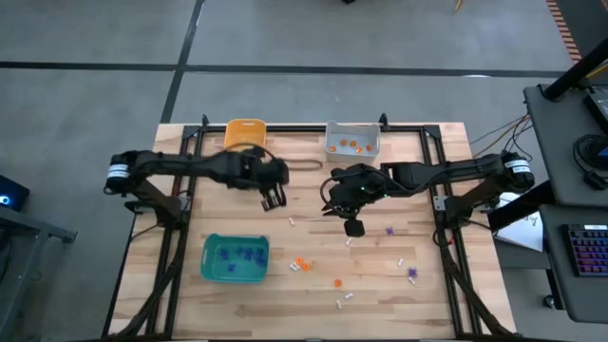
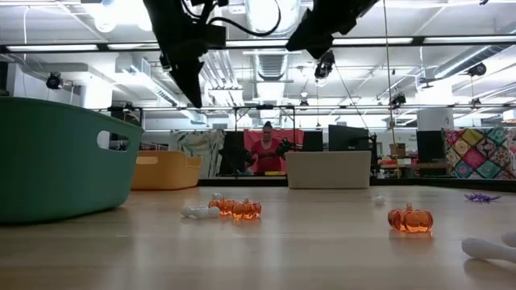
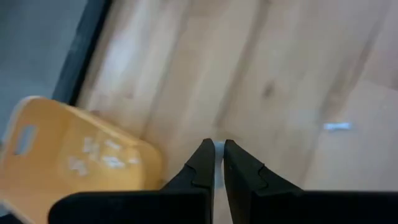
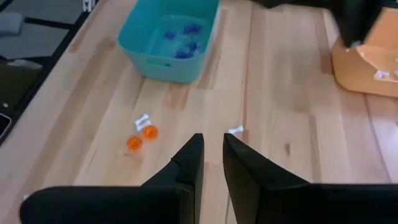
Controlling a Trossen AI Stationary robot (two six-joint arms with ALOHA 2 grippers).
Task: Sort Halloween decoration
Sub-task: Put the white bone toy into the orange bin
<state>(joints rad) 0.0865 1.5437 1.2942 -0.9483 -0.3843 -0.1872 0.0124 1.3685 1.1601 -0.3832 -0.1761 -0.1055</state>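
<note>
The Halloween decoration lies scattered over the lower middle and lower right of the high view: two orange pumpkins (image 1: 301, 264) just right of the teal bin (image 1: 235, 258), a lone orange one (image 1: 337, 282) below them, purple spiky pieces (image 1: 411, 274) toward the right, and white bone-like bits (image 1: 347, 298) between. The white bits are the only pieces with a clear long axis, and each points its own way; the pumpkins are round and sit stem-up in the low view. More orange pieces sit in the grey bin (image 1: 352, 140), purple in the teal one. The left gripper (image 1: 274, 199) hangs mid-table near the yellow bin (image 1: 243, 132), fingers pressed together on a white bit. The right gripper (image 1: 353, 228) hovers at centre, fingers narrowly parted and apparently empty. The likely trouble, I judge: a small round pumpkin squirting away from a pinch, or a closely neighbouring white bit being grabbed with it.
</note>
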